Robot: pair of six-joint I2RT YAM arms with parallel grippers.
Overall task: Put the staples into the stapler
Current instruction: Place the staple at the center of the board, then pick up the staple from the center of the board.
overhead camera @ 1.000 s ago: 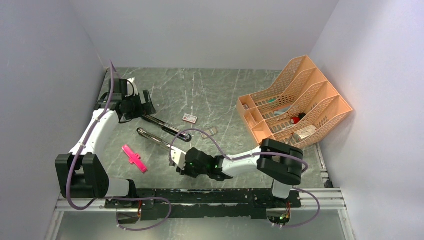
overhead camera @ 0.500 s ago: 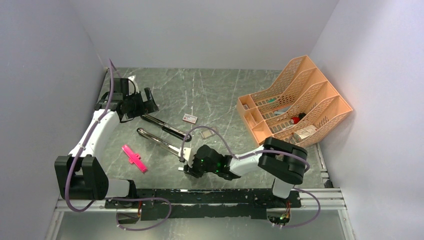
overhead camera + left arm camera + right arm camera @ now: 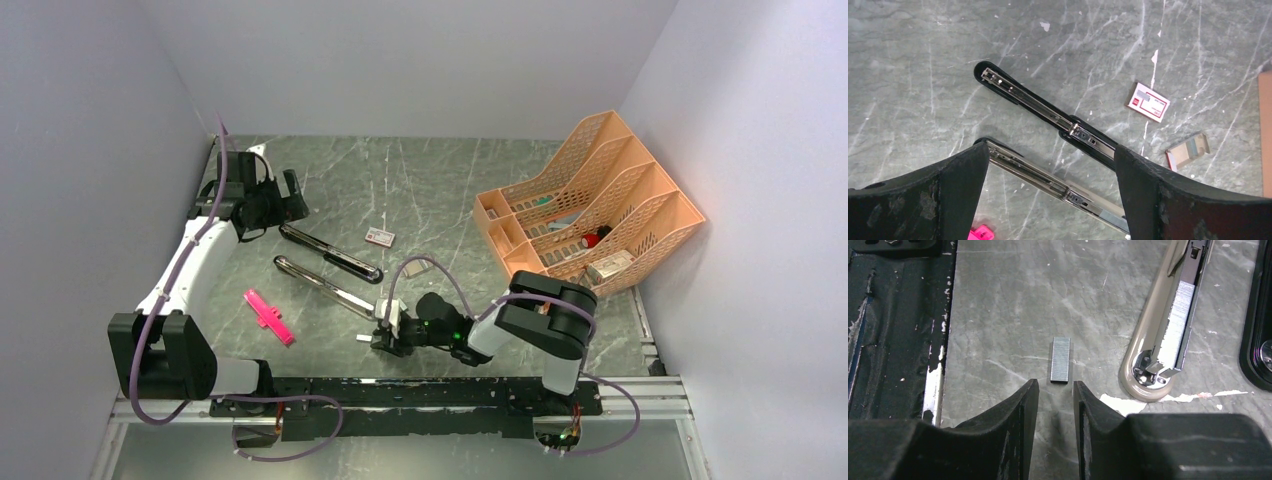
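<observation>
Looking at a loose strip of staples flat on the desk just ahead of the right jaws, slightly parted and empty, left jaws spread wide, empty too, near the black stapler, plus a pale box in the orange rack.

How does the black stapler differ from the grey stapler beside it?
Colour: the black stapler is glossy black, the grey stapler pale grey-beige. Place: the black stapler lies farther back, the grey stapler nearer the front. Load: the grey stapler holds a strip of staples in its rail; I see none in the black stapler. Both lie with rails exposed, roughly parallel.
</observation>
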